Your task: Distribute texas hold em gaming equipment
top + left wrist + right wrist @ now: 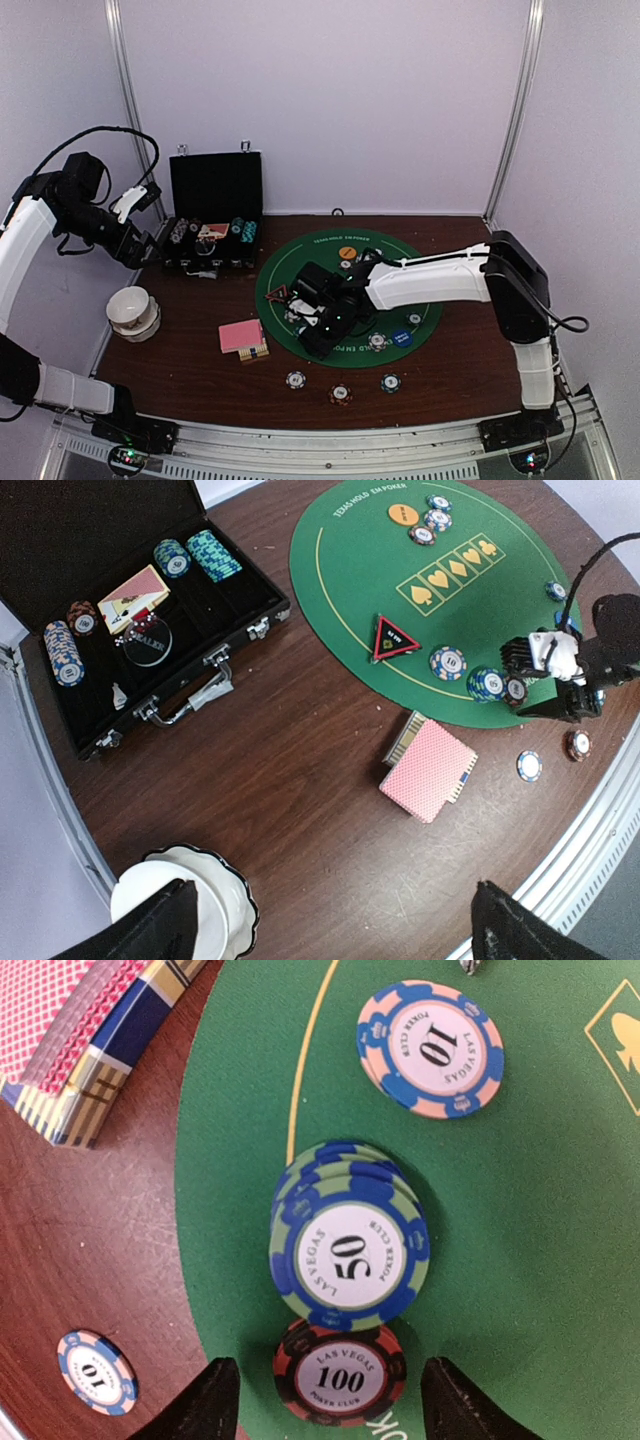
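A red 100 chip (340,1375) lies flat near the green poker mat's (520,1240) edge, just beside a stack of 50 chips (348,1250), between the right gripper's (330,1385) spread fingers, which do not grip it. A straight, vertical lift looks best, to clear the stack. The left gripper (335,920) hangs wide open.

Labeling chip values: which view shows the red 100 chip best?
Right wrist: the red 100 chip sits between the fingers, value readable. Left wrist shows it tiny, unreadable; top view hides it under the right arm.

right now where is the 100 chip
In the right wrist view, the 100 chip lies on the green mat between the right gripper's open fingers, next to the 50 stack.
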`<control>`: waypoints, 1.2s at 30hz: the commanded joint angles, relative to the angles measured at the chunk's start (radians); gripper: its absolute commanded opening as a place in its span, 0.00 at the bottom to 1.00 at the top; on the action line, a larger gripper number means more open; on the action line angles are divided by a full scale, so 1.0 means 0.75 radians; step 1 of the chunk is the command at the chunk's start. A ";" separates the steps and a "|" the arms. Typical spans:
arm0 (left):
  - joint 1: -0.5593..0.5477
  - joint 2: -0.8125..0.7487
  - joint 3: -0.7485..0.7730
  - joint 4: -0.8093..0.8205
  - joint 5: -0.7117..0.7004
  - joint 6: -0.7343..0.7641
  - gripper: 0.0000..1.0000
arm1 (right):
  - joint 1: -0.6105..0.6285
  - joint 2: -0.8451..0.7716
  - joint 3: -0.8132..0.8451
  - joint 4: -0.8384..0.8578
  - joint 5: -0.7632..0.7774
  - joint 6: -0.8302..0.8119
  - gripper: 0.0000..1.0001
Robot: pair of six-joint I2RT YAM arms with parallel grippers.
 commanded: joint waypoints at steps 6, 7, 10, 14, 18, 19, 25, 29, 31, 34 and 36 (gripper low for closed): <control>-0.003 -0.005 0.024 0.003 0.028 0.036 0.98 | 0.088 -0.333 -0.236 -0.042 0.002 0.030 0.73; -0.003 -0.005 0.019 0.002 0.034 0.040 0.98 | 0.106 -0.352 -0.263 -0.045 -0.008 0.035 0.74; -0.003 -0.004 0.004 0.001 0.035 0.049 0.98 | 0.159 -0.385 -0.332 -0.051 -0.037 0.057 0.76; -0.003 -0.004 -0.016 0.002 0.039 0.056 0.98 | 0.223 -0.386 -0.380 -0.047 -0.050 0.060 0.78; -0.002 -0.005 -0.015 -0.001 0.030 0.052 0.98 | 0.263 -0.348 -0.382 -0.058 -0.030 0.045 0.77; -0.002 -0.007 -0.014 -0.001 0.031 0.052 0.98 | 0.269 -0.338 -0.381 -0.061 -0.025 0.044 0.76; -0.003 -0.018 -0.007 0.000 0.028 0.048 0.98 | 0.273 -0.304 -0.385 -0.062 -0.019 0.043 0.74; -0.003 -0.018 -0.001 0.001 0.028 0.044 0.98 | 0.273 -0.284 -0.396 -0.060 -0.035 0.038 0.72; -0.003 -0.018 0.001 -0.001 0.029 0.042 0.98 | 0.275 -0.280 -0.400 -0.057 -0.039 0.038 0.70; -0.002 -0.016 0.003 0.000 0.029 0.042 0.98 | 0.275 -0.274 -0.403 -0.053 -0.042 0.037 0.66; -0.003 -0.015 0.005 -0.001 0.029 0.040 0.98 | 0.277 -0.269 -0.405 -0.053 -0.040 0.037 0.62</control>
